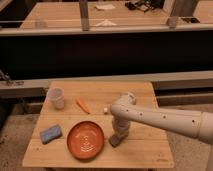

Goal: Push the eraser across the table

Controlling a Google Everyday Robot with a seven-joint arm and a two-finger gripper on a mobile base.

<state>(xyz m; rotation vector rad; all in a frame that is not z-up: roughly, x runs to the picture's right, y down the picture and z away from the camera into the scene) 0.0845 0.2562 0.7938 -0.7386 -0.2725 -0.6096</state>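
The arm (165, 118) came in from the right and bent down, so that the gripper (116, 140) sat low over the table (147, 150), just beside the right rim of the orange plate (86, 140). Whether the gripper was open or closed I could not tell.

The eraser (50, 133) I took to be the blue block well off to the gripper's left, beyond the plate and near the table's front left corner, though it might have been a sponge. It lay flat with nothing touching it. Further back on that same side stood a pale cup (56, 98), with a carrot (82, 105) lying nearer the gripper.

The eraser looked light and soft-edged, with a broad flat base that should slide rather than roll. Pushed near one end, it would likely swivel. The middle of a long side, low down, seemed the place to bear on it, with no grip needed.
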